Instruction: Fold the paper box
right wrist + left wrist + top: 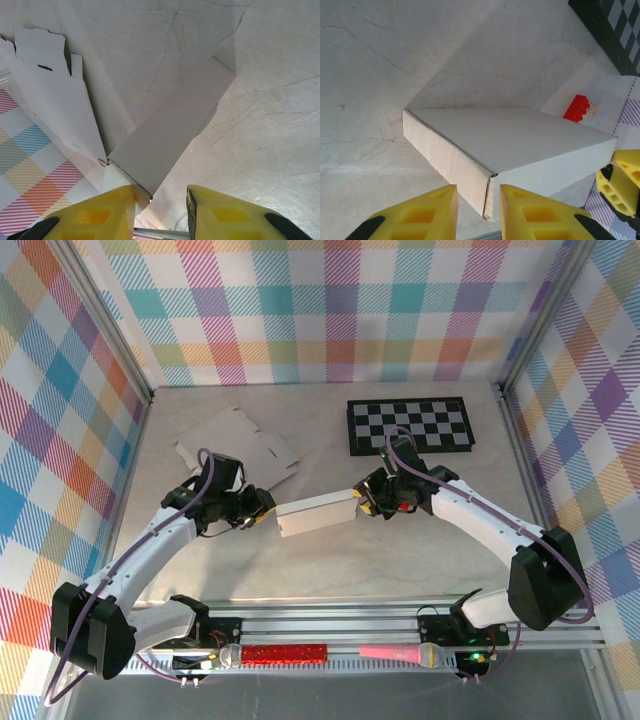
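Note:
The white paper box (316, 512) is held up, closed, between my grippers above the table's middle. My left gripper (262, 508) is at its left end. In the left wrist view the box (520, 140) pokes one corner between the yellow fingers (432, 212) of the left gripper (477, 192), which is open with a small gap on each side. My right gripper (362, 502) is at the box's right end. In the right wrist view the box (172, 135) has a corner against the left finger (107, 210) of the right gripper (161, 192), which is open.
Flat unfolded cardboard blanks (238, 445) lie at the back left, also visible as the blanks (50, 95) in the right wrist view. A black-and-white checkerboard (408, 426) sits at the back right. Checked cloth walls surround the table on three sides.

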`<state>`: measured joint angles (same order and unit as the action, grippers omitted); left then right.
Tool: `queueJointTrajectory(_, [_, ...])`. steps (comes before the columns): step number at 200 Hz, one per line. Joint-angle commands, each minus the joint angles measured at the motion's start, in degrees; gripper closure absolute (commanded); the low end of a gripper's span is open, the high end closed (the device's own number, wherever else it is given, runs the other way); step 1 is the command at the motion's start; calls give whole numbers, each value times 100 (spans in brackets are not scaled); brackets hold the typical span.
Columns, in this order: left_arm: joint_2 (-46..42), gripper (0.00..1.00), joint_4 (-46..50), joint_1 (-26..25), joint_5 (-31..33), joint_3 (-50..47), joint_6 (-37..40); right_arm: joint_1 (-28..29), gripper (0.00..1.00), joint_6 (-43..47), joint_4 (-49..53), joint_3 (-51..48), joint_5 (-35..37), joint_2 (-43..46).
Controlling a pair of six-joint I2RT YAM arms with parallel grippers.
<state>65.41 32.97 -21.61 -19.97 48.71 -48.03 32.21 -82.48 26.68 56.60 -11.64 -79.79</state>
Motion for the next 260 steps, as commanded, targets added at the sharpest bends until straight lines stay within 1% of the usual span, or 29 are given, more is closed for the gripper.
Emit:
queueJointTrajectory(1, [18, 76, 70, 34, -147, 53, -84, -13, 68, -93, 628, -141, 83, -185])
queueJointTrajectory(73, [7, 78, -107, 25, -476, -327, -113, -13, 68, -108, 676, -114, 61, -230])
queueJointTrajectory(104, [130, 86, -35, 16, -444, -551, 106, -12, 69, -116, 784, -110, 48, -179])
queueJointTrajectory(126, [-2, 88, 169, -8, -319, -441, 341, -4, 70, 252, 1078, 169, 203, 7])
queueJointTrajectory(144, [-28, 91, 360, -151, -245, -261, 653, -4, 69, 668, 1427, 422, 391, 208])
queueJointTrajectory(159, [10, 93, 482, -287, -186, -230, 798, -21, 69, 848, 1524, 458, 304, 354])
queueJointTrajectory(168, [10, 93, 532, -363, -119, -254, 830, -21, 65, 912, 1542, 477, 237, 450])
queueJointTrajectory(179, [-47, 93, 530, -427, -42, -319, 816, -21, 59, 968, 1510, 479, 165, 590])
queueJointTrajectory(198, [-146, 94, 461, -573, 33, -414, 720, -21, 49, 929, 1433, 463, 187, 833])
queueJointTrajectory(205, [-175, 94, 437, -658, 69, -447, 687, -20, 46, 911, 1362, 445, 204, 888])
queueJointTrajectory(217, [-212, 95, 421, -822, 122, -521, 649, -15, 45, 874, 1300, 416, 186, 880])
queueJointTrajectory(236, [-256, 95, 391, -1047, 195, -704, 568, -30, 46, 810, 1195, 287, 89, 790])
queueJointTrajectory(260, [-306, 95, 261, -1152, 197, -938, 440, -30, 47, 796, 1063, 9, 65, 815])
